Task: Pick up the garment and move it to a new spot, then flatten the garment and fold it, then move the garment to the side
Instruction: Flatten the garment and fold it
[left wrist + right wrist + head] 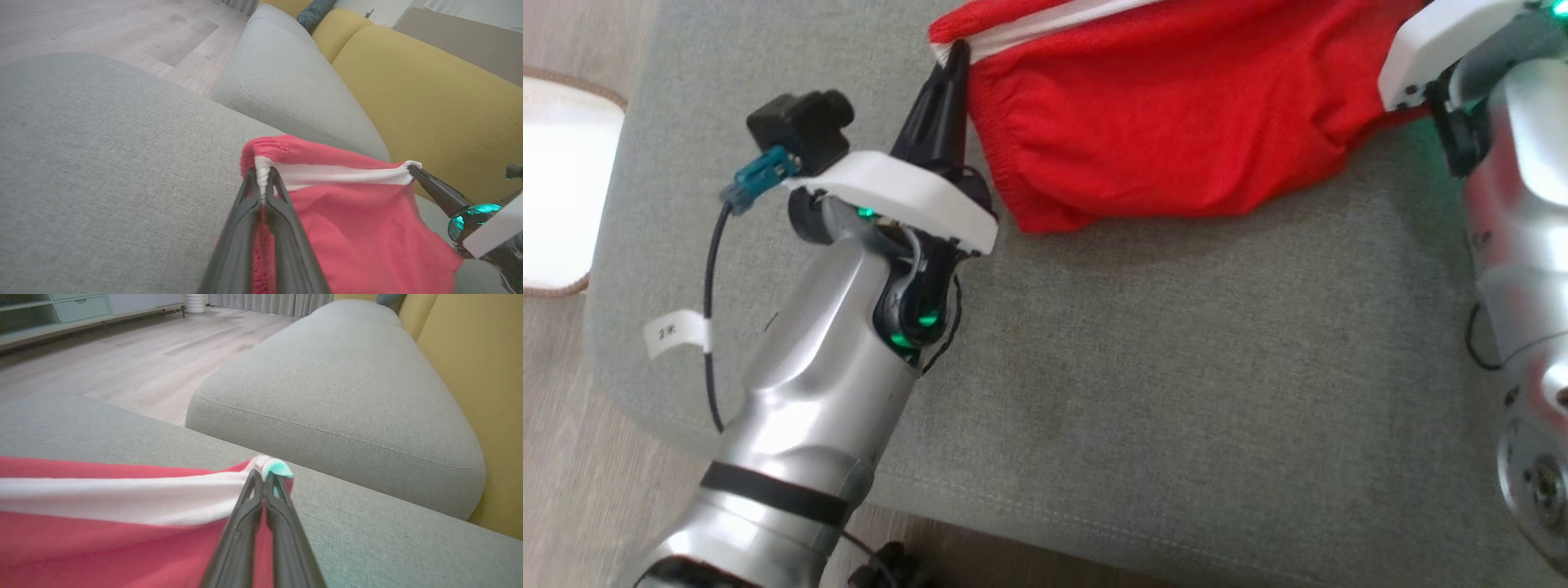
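Note:
The garment (1168, 114) is red mesh cloth with a white band along its top edge, drawn straight between my grippers over the grey sofa cushion (1176, 392). My left gripper (956, 53) is shut on the left end of the band, seen close up in the left wrist view as left gripper (262, 179) pinching the bunched white edge of the garment (359, 228). My right gripper (263, 475) is shut on the band's other end of the garment (102, 522); its black fingers (433, 188) also show from the left wrist. In the head view the right arm (1503, 163) stands at the right edge.
A second grey seat cushion (347, 384) lies beyond the garment, with yellow back cushions (429, 102) behind it. Wooden floor (122, 363) runs past the sofa's edge, a pale rug (560, 180) lies at the left, and a low cabinet (61, 310) stands across the room.

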